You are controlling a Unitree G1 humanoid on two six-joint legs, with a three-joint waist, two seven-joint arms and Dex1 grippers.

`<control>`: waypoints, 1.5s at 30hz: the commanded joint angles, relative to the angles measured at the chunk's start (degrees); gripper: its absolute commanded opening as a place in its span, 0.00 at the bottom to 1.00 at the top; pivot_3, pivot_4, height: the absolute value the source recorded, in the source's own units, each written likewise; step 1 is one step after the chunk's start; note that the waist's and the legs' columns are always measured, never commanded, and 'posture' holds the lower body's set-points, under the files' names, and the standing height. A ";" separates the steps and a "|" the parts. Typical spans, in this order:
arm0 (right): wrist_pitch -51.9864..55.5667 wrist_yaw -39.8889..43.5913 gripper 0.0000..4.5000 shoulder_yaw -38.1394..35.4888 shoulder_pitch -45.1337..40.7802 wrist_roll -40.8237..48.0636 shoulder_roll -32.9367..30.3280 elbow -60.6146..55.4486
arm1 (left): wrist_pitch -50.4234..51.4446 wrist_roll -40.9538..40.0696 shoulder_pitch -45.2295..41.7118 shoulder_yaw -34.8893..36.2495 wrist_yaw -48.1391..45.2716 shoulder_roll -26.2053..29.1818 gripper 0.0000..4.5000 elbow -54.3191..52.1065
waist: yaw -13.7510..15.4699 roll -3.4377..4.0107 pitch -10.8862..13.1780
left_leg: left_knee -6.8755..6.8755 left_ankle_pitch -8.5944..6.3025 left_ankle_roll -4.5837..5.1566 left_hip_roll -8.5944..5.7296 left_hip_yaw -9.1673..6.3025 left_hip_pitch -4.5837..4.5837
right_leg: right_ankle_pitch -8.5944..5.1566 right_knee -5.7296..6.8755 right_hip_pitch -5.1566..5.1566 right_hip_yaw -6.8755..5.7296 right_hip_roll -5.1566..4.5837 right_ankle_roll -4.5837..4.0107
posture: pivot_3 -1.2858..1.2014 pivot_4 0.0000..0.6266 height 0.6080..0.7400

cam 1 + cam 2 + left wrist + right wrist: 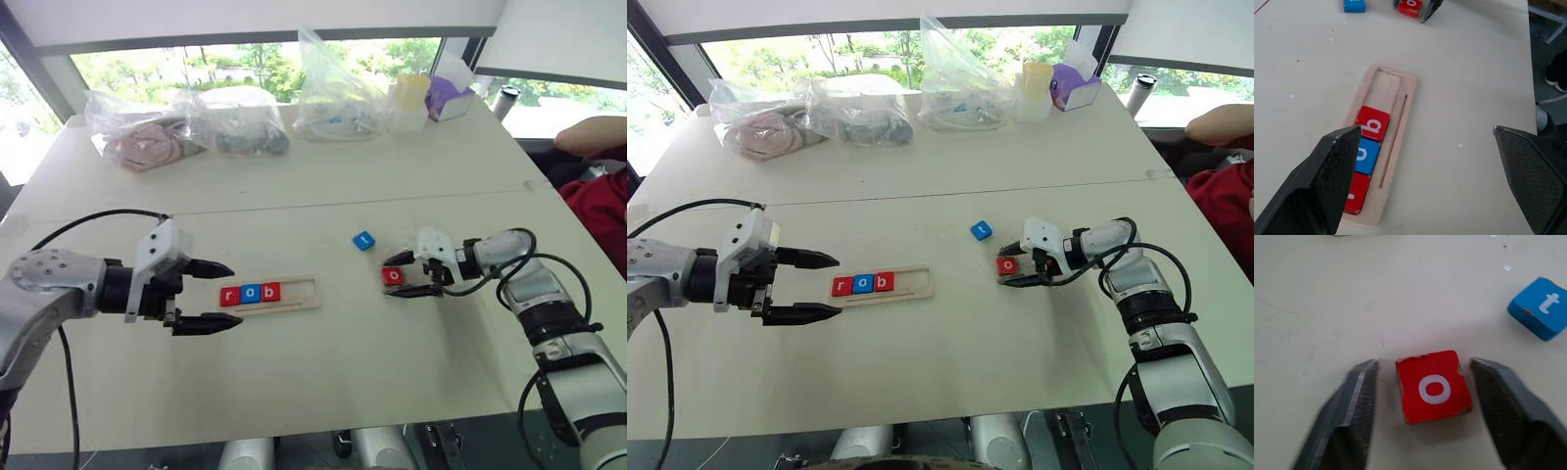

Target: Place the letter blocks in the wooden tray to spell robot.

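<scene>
Three letter blocks, r, o, b [250,293], sit in the wooden tray [299,294] on the pale table [323,372]. At the tray's 3 o'clock we see the right gripper [1422,391], fingers apart, straddling the red o [1434,387], gaps either side; blue t [363,240] nearby. Left gripper [211,296] gapes at 9 o'clock. Plastic bags [333,98] line the windows [255,64] at 12.

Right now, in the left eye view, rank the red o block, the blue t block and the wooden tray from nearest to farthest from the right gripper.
1. Red o block: on the table between the fingers of the right gripper.
2. Blue t block: loose on the table just beyond, toward the window.
3. Wooden tray: farthest, across toward the left gripper, holding r, o, b.
</scene>
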 commanded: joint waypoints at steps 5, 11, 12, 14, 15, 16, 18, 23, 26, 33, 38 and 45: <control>13.36 -4.93 0.27 -2.85 -2.40 5.83 5.12 -13.53 | -1.27 0.68 2.06 1.85 -1.52 2.44 1.00 -0.21 | -0.35 0.04 0.03 | -0.09 0.00 0.00 0.02 0.06 0.46 | -0.22 0.02 0.31 0.08 0.03 0.02 | 0.52 0.24 1.00; 26.62 -13.60 0.27 1.95 -1.92 5.36 13.89 -29.77 | -2.87 2.52 1.98 0.47 -1.92 2.87 1.00 1.21 | 0.09 0.07 0.02 | -0.18 0.00 0.00 0.09 -0.09 0.49 | -0.19 0.15 0.24 0.08 0.09 0.06 | 0.52 0.24 1.00; 27.53 -14.75 0.27 3.07 -1.80 4.80 15.29 -30.64 | -3.02 2.72 2.30 0.51 -1.91 2.81 1.00 1.16 | 0.24 0.07 0.02 | -0.18 0.00 -0.01 0.08 -0.13 0.44 | -0.20 0.14 0.24 0.03 0.08 0.05 | 0.52 0.24 1.00; 28.22 -15.95 0.27 4.81 -1.52 3.93 16.75 -31.46 | -3.15 2.89 2.90 0.70 -1.90 2.77 1.00 0.94 | 0.41 0.07 0.02 | -0.16 0.00 -0.01 0.04 -0.12 0.39 | -0.20 0.08 0.25 0.01 0.02 0.04 | 0.52 0.24 1.00; 27.50 -16.24 0.27 5.86 -1.32 3.19 17.26 -31.18 | -3.13 3.04 3.26 0.74 -1.85 2.85 1.00 0.79 | 0.45 0.07 0.02 | -0.15 0.00 -0.01 0.03 -0.09 0.36 | -0.22 0.04 0.25 0.01 -0.03 0.02 | 0.52 0.24 1.00; 26.67 -16.30 0.27 7.14 -1.06 2.42 17.68 -30.79 | -3.60 3.65 4.00 0.65 -1.92 3.13 1.00 0.59 | 0.44 0.07 0.02 | -0.14 0.00 -0.01 0.00 -0.03 0.35 | -0.22 0.03 0.25 0.01 -0.08 0.02 | 0.52 0.24 1.00; 25.58 -16.28 0.27 8.79 -0.79 1.58 18.21 -30.13 | -4.18 4.38 5.24 0.55 -2.27 3.56 1.00 0.16 | 0.40 0.06 0.02 | -0.14 0.00 -0.02 -0.03 0.05 0.35 | -0.22 0.00 0.25 0.06 -0.14 0.00 | 0.52 0.24 1.00; 23.78 -16.11 0.27 11.53 -0.73 0.11 19.08 -27.57 | -3.39 3.16 7.12 1.76 -2.03 3.50 1.00 -1.68 | 0.26 0.06 0.01 | -0.16 0.00 -0.01 -0.01 0.03 0.36 | -0.28 0.01 0.24 0.06 -0.10 -0.06 | 0.52 0.24 1.00; 23.21 -16.47 0.27 12.25 -0.96 -0.43 19.77 -26.66 | -3.35 3.12 7.65 1.87 -1.64 3.38 1.00 -2.12 | 0.12 0.06 0.02 | -0.16 0.00 -0.01 0.02 0.00 0.40 | -0.32 0.05 0.24 0.05 -0.03 -0.05 | 0.52 0.24 1.00; 21.63 -17.21 0.27 13.21 -1.40 -1.94 21.50 -24.08 | -4.11 3.83 7.77 1.04 -0.43 2.62 1.00 -1.46 | -0.04 0.06 0.02 | -0.18 0.00 -0.01 0.04 -0.03 0.40 | -0.27 0.05 0.24 0.04 0.00 0.02 | 0.52 0.24 1.00; 20.73 -17.55 0.27 13.37 -1.71 -2.62 22.94 -21.90 | -4.26 3.93 7.72 0.43 0.41 1.91 1.00 -1.65 | -0.02 0.06 0.01 | -0.18 0.00 -0.01 0.04 -0.02 0.40 | -0.27 0.04 0.24 0.04 0.00 0.02 | 0.52 0.24 1.00; 18.20 -17.83 0.27 13.40 -1.86 -4.14 23.65 -19.16 | -3.84 3.81 7.00 -0.07 1.79 0.46 1.00 -1.81 | -0.02 0.06 0.01 | -0.18 0.00 -0.01 0.04 -0.02 0.40 | -0.25 0.04 0.24 0.04 -0.01 0.05 | 0.52 0.24 1.00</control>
